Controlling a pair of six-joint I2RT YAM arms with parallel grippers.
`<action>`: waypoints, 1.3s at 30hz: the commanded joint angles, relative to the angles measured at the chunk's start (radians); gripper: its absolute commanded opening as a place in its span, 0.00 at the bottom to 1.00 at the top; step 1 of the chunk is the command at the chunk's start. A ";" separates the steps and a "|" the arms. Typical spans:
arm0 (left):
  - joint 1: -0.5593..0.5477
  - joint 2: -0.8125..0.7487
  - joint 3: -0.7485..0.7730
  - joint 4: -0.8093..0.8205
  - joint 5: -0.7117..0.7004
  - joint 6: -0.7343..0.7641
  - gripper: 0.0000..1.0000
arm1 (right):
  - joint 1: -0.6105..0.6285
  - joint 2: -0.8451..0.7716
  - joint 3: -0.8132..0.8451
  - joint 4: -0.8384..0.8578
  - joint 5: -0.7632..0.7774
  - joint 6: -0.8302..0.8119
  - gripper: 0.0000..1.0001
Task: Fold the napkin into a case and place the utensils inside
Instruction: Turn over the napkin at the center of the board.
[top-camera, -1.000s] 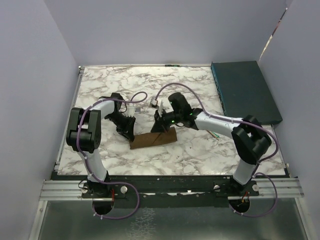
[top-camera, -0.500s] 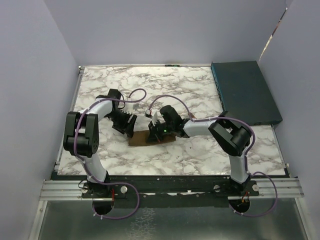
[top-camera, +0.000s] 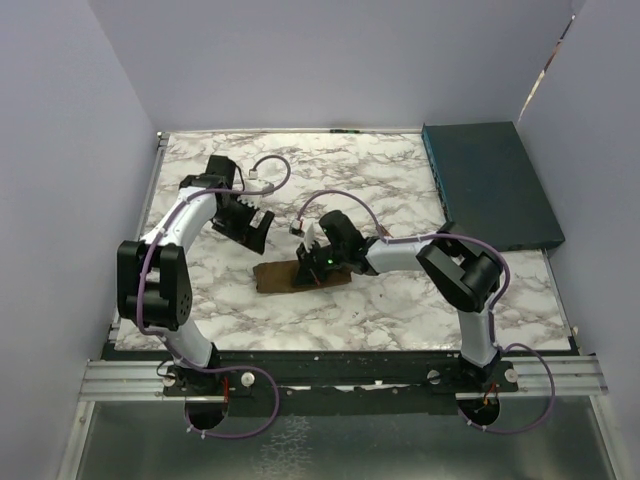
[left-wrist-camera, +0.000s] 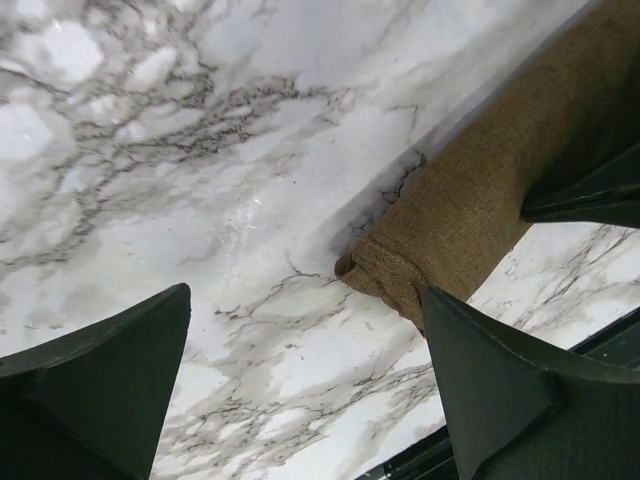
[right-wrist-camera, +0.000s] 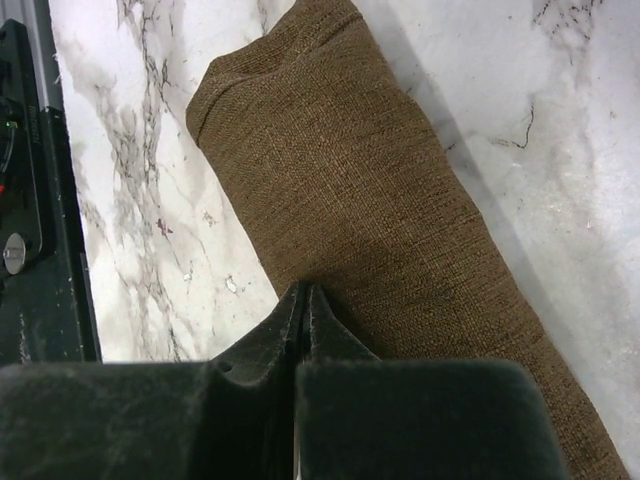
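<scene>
The napkin (top-camera: 285, 276) lies as a narrow brown oblong, the case, on the marble near the table's middle. My right gripper (top-camera: 310, 268) is shut, its tips (right-wrist-camera: 303, 297) pressed down on the cloth (right-wrist-camera: 370, 170) near its near long edge. My left gripper (top-camera: 260, 230) hangs wide open to the upper left of the case and holds nothing. In the left wrist view (left-wrist-camera: 305, 350) the rolled left end of the napkin (left-wrist-camera: 400, 265) lies just ahead of the right-hand finger (left-wrist-camera: 520, 400), not touching it. The utensils do not show in any view.
A dark teal flat box (top-camera: 490, 185) lies at the back right corner. Purple walls close in the left, back and right sides. The metal rail (top-camera: 340, 375) with both arm bases runs along the near edge.
My left gripper has opened, let go of the napkin's left end and drawn back up and to the left. The right gripper came down onto the cloth and now stays there, shut.
</scene>
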 joint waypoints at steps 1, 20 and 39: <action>-0.013 -0.071 0.042 -0.017 0.062 0.009 0.97 | -0.001 -0.043 0.040 -0.066 -0.029 0.011 0.01; -0.141 -0.069 -0.314 0.319 -0.088 -0.009 0.71 | -0.034 -0.193 0.018 -0.147 0.022 0.035 0.01; -0.139 -0.229 -0.227 0.305 0.022 -0.070 0.99 | -0.132 -0.718 -0.244 -0.327 0.800 0.104 1.00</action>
